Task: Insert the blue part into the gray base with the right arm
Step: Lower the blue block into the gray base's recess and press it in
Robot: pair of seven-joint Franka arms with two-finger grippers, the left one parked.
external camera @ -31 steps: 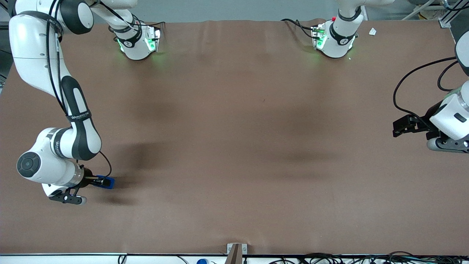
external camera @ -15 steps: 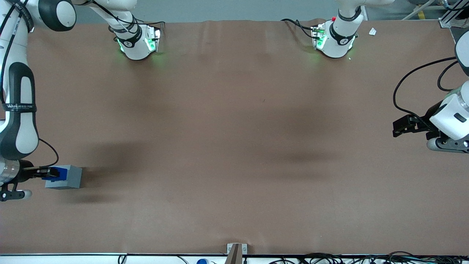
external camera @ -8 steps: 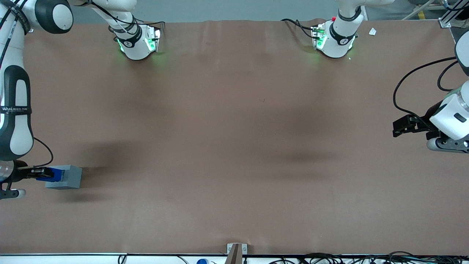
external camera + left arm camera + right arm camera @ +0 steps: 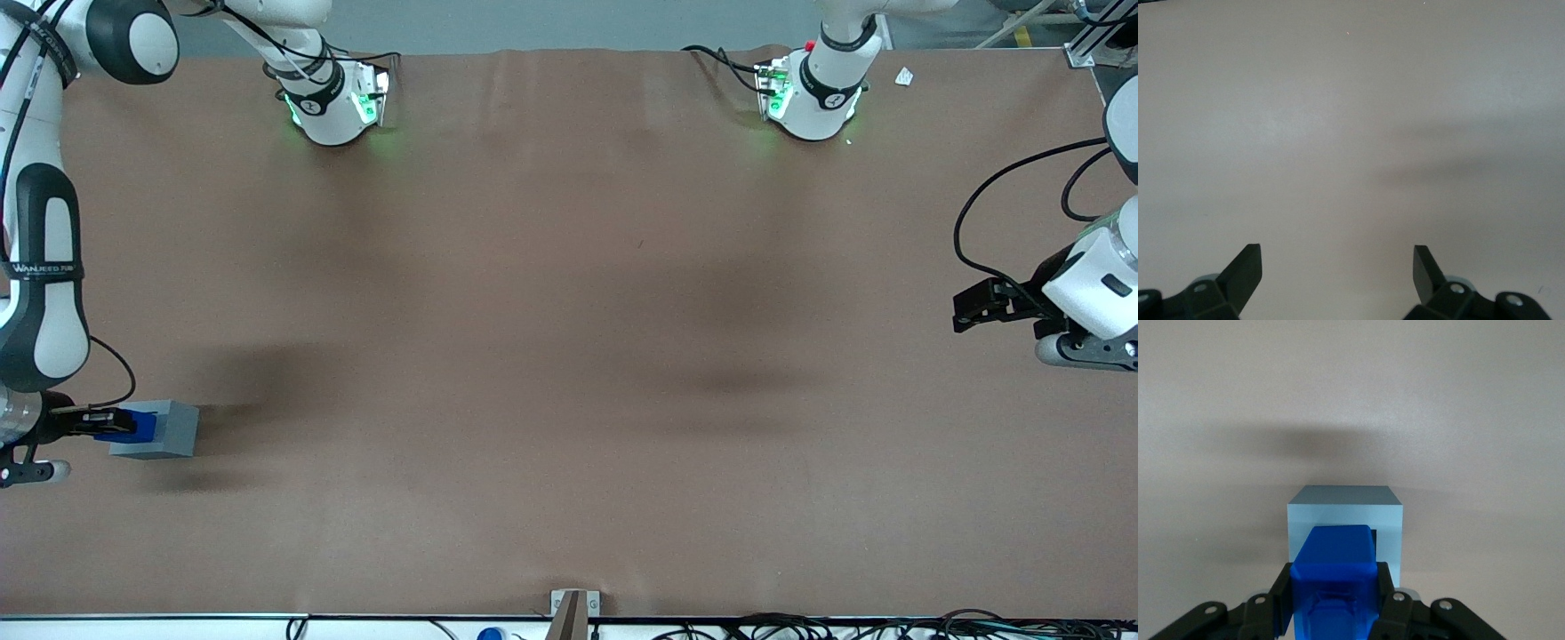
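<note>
The gray base (image 4: 167, 429) stands on the brown table at the working arm's end, near the table's edge. My right gripper (image 4: 114, 423) is shut on the blue part (image 4: 124, 424) and holds it over the base's top face. In the right wrist view the blue part (image 4: 1334, 577) sits between the black fingers (image 4: 1280, 593), its lower end over the square recess of the gray base (image 4: 1344, 512). I cannot tell whether the part touches the base. The right arm (image 4: 43, 293) rises from the gripper along the table's edge.
The two arm bases (image 4: 333, 102) (image 4: 809, 93) with green lights stand at the table's edge farthest from the front camera. A small bracket (image 4: 573, 604) sits at the nearest edge. Cables (image 4: 800, 627) run along that edge.
Over two seconds the right arm carried the blue part sideways toward the table's end and over the gray base. In the last half second it shifted only slightly.
</note>
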